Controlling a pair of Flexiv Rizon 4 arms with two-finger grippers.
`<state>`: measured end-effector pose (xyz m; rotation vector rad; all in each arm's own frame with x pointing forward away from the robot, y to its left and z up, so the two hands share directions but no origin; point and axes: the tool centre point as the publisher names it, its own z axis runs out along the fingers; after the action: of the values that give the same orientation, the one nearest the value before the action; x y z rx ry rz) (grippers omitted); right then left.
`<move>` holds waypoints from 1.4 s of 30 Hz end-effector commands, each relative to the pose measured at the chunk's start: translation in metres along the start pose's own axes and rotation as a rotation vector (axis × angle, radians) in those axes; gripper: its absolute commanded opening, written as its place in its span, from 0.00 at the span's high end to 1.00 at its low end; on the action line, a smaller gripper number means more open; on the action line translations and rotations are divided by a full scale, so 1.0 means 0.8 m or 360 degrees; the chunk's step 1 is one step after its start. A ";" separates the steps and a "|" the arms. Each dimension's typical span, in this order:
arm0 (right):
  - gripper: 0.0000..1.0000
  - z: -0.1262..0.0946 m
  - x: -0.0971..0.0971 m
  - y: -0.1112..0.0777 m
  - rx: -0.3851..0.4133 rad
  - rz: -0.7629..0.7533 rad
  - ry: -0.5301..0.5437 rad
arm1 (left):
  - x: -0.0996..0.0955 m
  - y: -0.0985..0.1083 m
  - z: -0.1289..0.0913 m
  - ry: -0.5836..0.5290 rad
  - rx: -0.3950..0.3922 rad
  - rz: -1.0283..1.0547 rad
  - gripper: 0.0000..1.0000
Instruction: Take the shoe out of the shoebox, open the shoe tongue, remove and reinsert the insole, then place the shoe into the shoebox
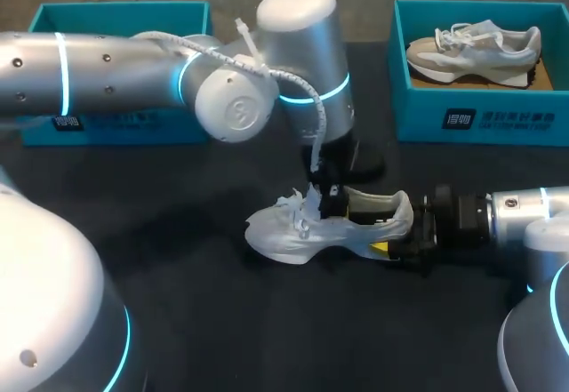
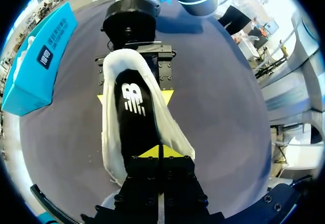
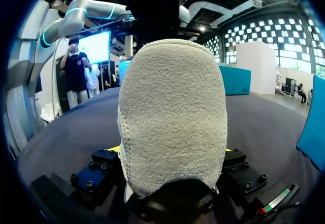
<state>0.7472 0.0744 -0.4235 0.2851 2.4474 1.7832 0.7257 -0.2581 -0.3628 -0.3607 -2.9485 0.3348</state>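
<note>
The shoe [image 1: 302, 232] is out on the table [image 1: 222, 321], right end effector [image 1: 388, 243] clamped on its heel, left end effector [image 2: 160, 150] tips together in the opening above the seated insole [image 2: 134, 117]; insole removal, reinsertion, reboxing likely remain.

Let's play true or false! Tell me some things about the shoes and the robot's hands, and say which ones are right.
1. The white shoe lies on the table. True.
2. The right gripper holds the shoe by its toe. False: it grips the heel.
3. The right shoebox is empty. False: a second shoe lies in it.
4. The insole inside the white shoe is black. True.
</note>
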 end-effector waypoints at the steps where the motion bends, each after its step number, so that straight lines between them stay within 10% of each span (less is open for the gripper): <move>1: 1.00 0.002 0.001 0.000 0.0003 0.0000 -0.0002 | -0.003 -0.005 0.008 0.0012 -0.0021 0.0000 1.00; 13: 1.00 0.002 0.001 0.000 0.0003 0.0000 -0.0002 | 0.000 -0.003 0.016 0.0077 -0.0043 0.0009 1.00; 22: 1.00 0.002 0.001 0.000 0.0003 0.0000 -0.0002 | -0.008 0.000 0.029 0.0104 -0.0057 -0.0022 0.65; 42: 1.00 0.002 0.001 0.000 0.0003 0.0000 -0.0002 | -0.025 -0.004 0.069 -0.0087 -0.0184 -0.0011 0.66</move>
<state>0.7473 0.0738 -0.4243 0.2862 2.4484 1.7815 0.7385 -0.2729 -0.4107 -0.3590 -3.0157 0.1861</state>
